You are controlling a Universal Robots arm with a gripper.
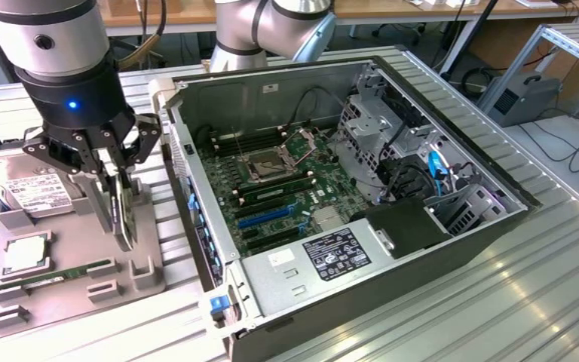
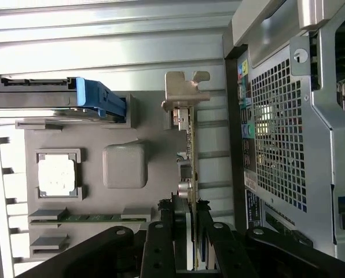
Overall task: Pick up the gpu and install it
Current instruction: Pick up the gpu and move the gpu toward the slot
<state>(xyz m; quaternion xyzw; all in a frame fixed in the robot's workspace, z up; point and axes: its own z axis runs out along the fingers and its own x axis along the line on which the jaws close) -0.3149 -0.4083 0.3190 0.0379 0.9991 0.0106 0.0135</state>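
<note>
Gripper (image 2: 191, 207) fingers pinch the gpu (image 2: 190, 150) by its flat faces; the card stands on edge over the grey tray (image 1: 78, 302), just beside the open computer case (image 1: 259, 90); the grasp is made; it is not yet inside the case or seated on the motherboard (image 1: 289, 196).

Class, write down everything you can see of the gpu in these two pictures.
The gpu is a thin, flat card standing upright on edge over the grey parts tray, beside the open computer case. Edge-on in the wrist view, it shows a dark-green board with small components and a bent silver metal bracket at one end. The fingers press on both of its faces. Whether its lower edge touches the tray cannot be told.
</note>
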